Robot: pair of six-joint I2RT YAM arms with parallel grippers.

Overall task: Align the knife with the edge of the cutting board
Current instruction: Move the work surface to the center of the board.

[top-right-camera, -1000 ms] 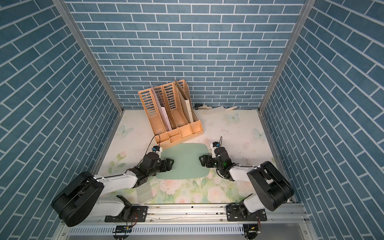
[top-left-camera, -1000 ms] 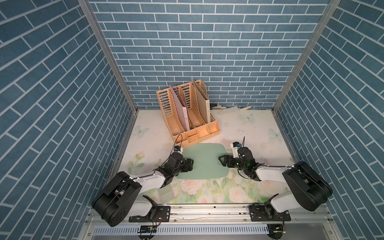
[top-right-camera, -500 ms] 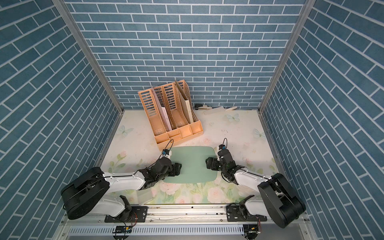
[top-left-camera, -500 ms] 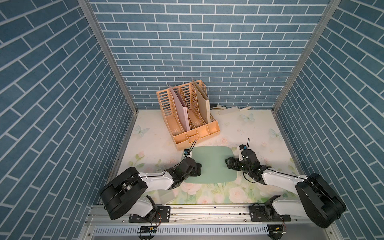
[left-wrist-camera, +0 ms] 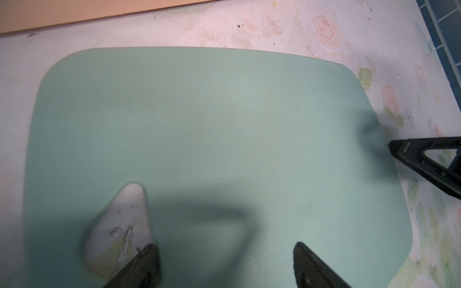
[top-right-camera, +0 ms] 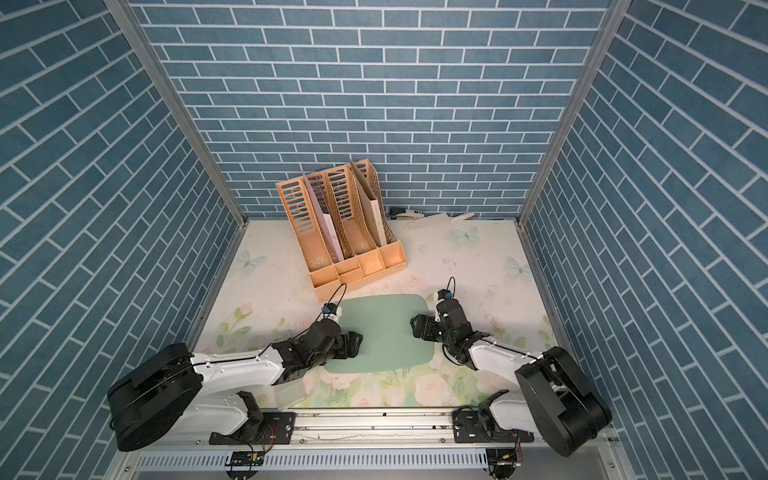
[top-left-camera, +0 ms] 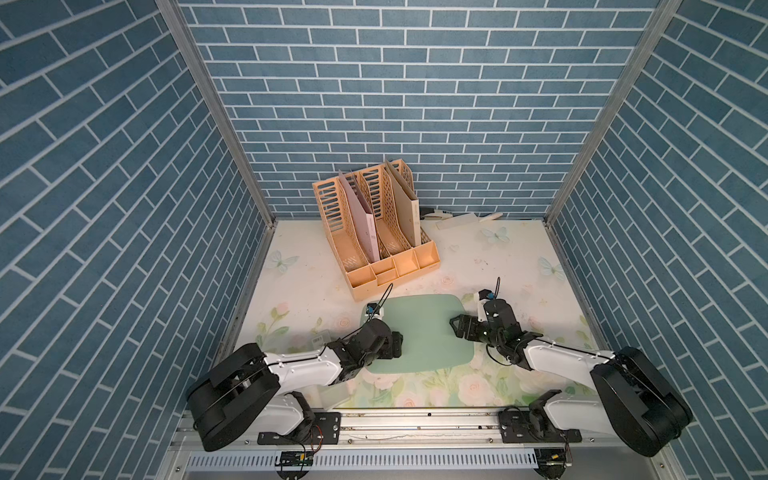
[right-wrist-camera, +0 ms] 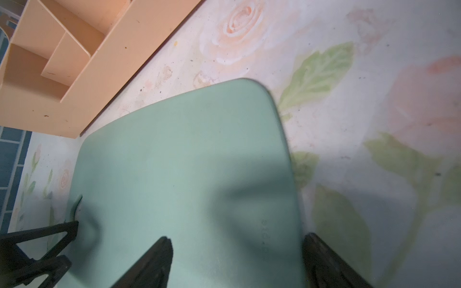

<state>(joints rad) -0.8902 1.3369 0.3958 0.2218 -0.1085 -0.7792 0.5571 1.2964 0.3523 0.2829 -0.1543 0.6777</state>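
Observation:
The mint-green cutting board (top-left-camera: 419, 332) (top-right-camera: 386, 332) lies flat on the floral table, in front of the file rack. The cream knife (top-left-camera: 455, 221) (top-right-camera: 428, 220) lies far back against the wall, well apart from the board. My left gripper (top-left-camera: 397, 347) (left-wrist-camera: 224, 249) hovers low over the board's left short edge beside its white triangular hole (left-wrist-camera: 122, 229); it is open and holds nothing. My right gripper (top-left-camera: 455, 328) (right-wrist-camera: 237, 239) is open at the board's right edge. One of its fingers is over the board and the other is at the rim.
An orange file rack (top-left-camera: 374, 232) with folders stands behind the board. A stapler (top-left-camera: 432, 214) lies beside the knife at the back wall. A translucent box (top-left-camera: 336, 390) lies partly under my left arm. The enclosure's brick walls close the sides and back.
The board and both grippers have shifted a little to the right and toward the front. My left gripper, open before, has opened a little more.

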